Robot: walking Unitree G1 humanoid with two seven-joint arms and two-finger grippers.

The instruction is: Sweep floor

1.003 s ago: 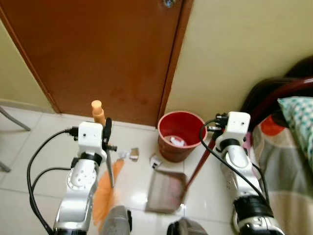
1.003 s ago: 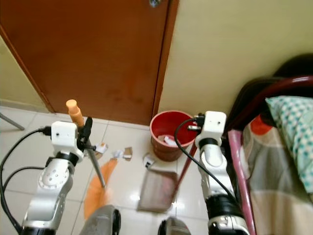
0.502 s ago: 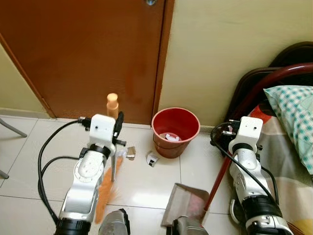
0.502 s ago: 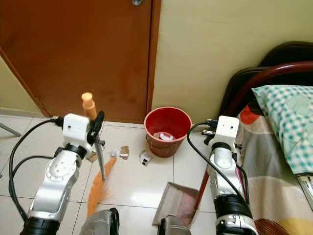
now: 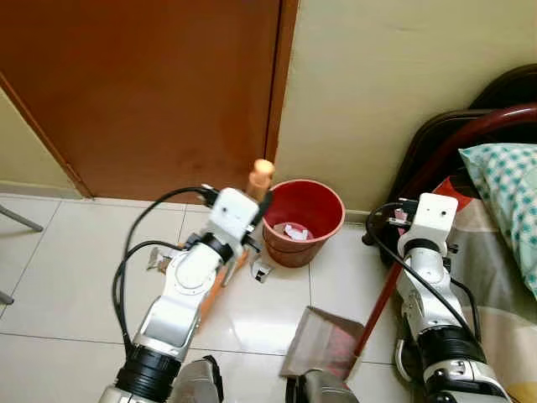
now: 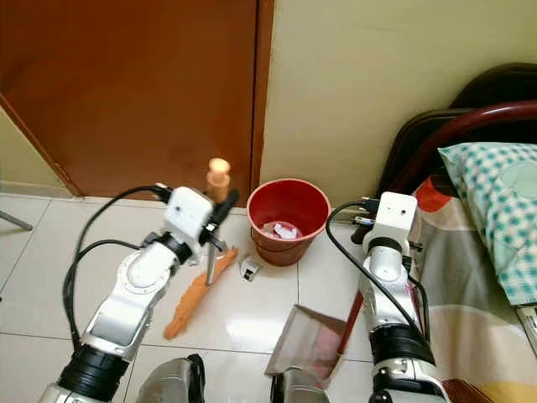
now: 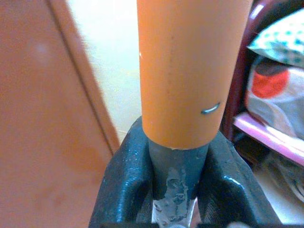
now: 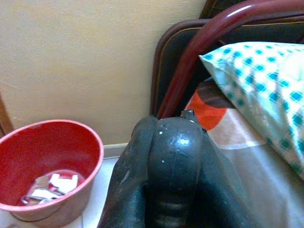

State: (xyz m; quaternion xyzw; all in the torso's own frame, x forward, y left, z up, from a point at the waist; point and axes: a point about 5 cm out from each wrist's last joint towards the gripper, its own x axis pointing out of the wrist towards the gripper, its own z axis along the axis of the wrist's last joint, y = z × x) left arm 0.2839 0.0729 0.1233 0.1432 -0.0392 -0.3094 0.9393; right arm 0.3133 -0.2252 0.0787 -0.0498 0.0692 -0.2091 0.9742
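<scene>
White tiled floor (image 6: 50,277) lies open on my left; brown wooden door (image 6: 126,84), cream wall and bed hem the rest. One red plastic bucket (image 6: 288,220), one dustpan (image 6: 306,342), one orange-bristled broom (image 6: 197,294), clamped by my left gripper (image 7: 178,187). My right gripper (image 8: 173,166) clasps the dustpan's dark handle. Paper scraps (image 6: 249,269) lie beside the bucket.

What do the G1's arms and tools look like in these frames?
Both arms are silver segmented shells with black collars near the base. Each wrist carries a boxy white camera block, with black cables looping off it. The left tool and right tool have rubbery, textured black fingers with light scuff marks.
</scene>
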